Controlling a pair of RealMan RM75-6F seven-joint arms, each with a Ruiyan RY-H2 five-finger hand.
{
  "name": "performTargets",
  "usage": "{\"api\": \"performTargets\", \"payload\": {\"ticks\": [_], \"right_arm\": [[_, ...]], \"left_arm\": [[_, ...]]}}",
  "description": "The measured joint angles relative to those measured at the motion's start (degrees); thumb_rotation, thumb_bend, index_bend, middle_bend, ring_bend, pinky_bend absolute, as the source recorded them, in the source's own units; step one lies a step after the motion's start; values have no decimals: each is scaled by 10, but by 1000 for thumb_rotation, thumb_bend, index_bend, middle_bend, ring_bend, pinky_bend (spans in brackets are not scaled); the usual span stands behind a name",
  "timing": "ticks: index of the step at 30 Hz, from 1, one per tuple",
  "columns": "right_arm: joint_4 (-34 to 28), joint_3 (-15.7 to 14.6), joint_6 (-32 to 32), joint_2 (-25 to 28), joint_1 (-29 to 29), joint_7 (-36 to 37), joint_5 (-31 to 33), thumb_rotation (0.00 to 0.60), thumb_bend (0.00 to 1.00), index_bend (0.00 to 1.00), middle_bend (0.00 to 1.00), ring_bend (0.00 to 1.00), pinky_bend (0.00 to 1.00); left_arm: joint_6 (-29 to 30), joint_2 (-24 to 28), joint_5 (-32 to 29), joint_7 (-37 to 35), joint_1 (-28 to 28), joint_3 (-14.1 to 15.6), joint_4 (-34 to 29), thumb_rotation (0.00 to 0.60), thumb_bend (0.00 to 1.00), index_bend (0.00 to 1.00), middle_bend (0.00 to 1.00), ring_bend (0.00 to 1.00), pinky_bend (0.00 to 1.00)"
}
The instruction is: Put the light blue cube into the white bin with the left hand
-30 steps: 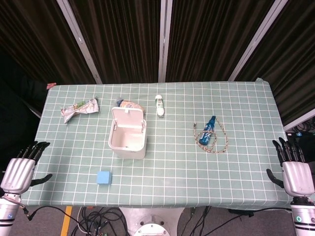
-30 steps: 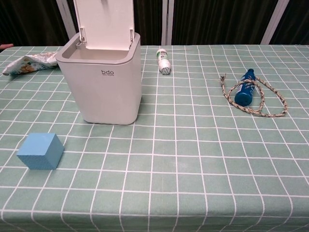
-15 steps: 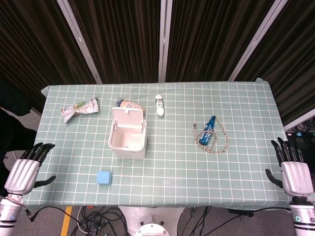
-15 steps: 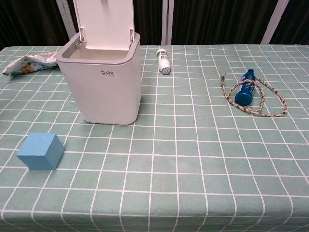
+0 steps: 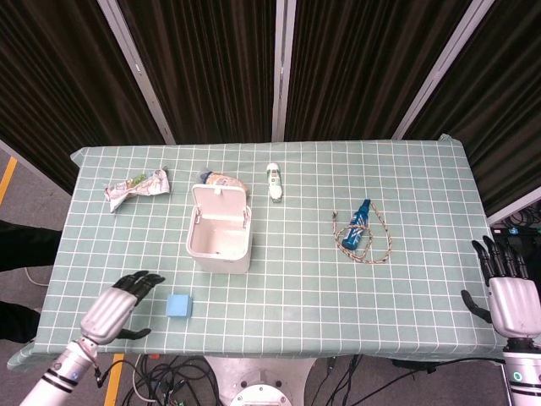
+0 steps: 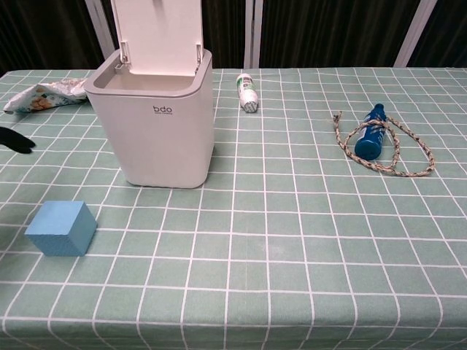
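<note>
The light blue cube [image 5: 177,304] [image 6: 61,227] lies on the green checked table near its front left edge. The white bin [image 5: 220,232] [image 6: 155,124] stands just behind it, lid flipped up and mouth open. My left hand [image 5: 116,308] hovers over the table a little to the left of the cube, fingers spread and holding nothing; only dark fingertips [image 6: 16,138] show at the chest view's left edge. My right hand [image 5: 509,292] hangs open beyond the table's right front corner, far from both.
A crumpled wrapper [image 5: 133,187] lies at the back left, a food packet [image 5: 221,180] behind the bin, a white tube [image 5: 274,181] beside it. A blue bottle [image 5: 357,224] lies with a rope looped over it at the right. Cables trail below the front edge.
My left hand has swung in from off the table's left side to over the table, close to the cube. The right hand has barely moved.
</note>
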Motion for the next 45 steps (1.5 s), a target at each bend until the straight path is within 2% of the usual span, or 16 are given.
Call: {"api": "performTargets", "payload": {"ticks": [6, 13, 20, 22, 27, 35, 41, 45], "right_arm": [[12, 0, -4, -5, 0, 11, 5, 600, 193, 0, 0, 0, 0], [21, 1, -5, -5, 0, 21, 6, 600, 193, 0, 0, 0, 0], [30, 1, -6, -6, -2, 32, 10, 600, 193, 0, 0, 0, 0], [31, 1, -5, -6, -3, 33, 10, 600, 193, 0, 0, 0, 0], [32, 2, -3, -5, -4, 35, 11, 600, 193, 0, 0, 0, 0], [31, 2, -5, -4, -5, 35, 13, 600, 199, 0, 0, 0, 0], [31, 3, -8, -4, -3, 33, 13, 600, 203, 0, 0, 0, 0], [31, 3, -11, -6, -1, 32, 14, 600, 204, 0, 0, 0, 0]], "left_arm": [[-39, -56, -15, 19, -25, -6, 17, 600, 49, 145, 152, 92, 209], [-54, -102, -37, 45, -45, -22, 44, 600, 50, 146, 170, 108, 235], [-59, -112, -58, 55, -52, -25, 54, 600, 58, 195, 240, 196, 339], [-57, -117, -58, 54, -52, -24, 58, 600, 91, 217, 262, 220, 363], [-48, -131, -58, 50, -53, -23, 70, 600, 217, 348, 391, 341, 470], [-24, -154, -49, 64, -55, -27, 94, 600, 287, 501, 535, 479, 614], [-10, -144, -49, 69, -53, -27, 82, 600, 307, 523, 558, 504, 642], [8, -112, -47, 68, -46, -25, 49, 600, 307, 524, 559, 506, 644]]}}
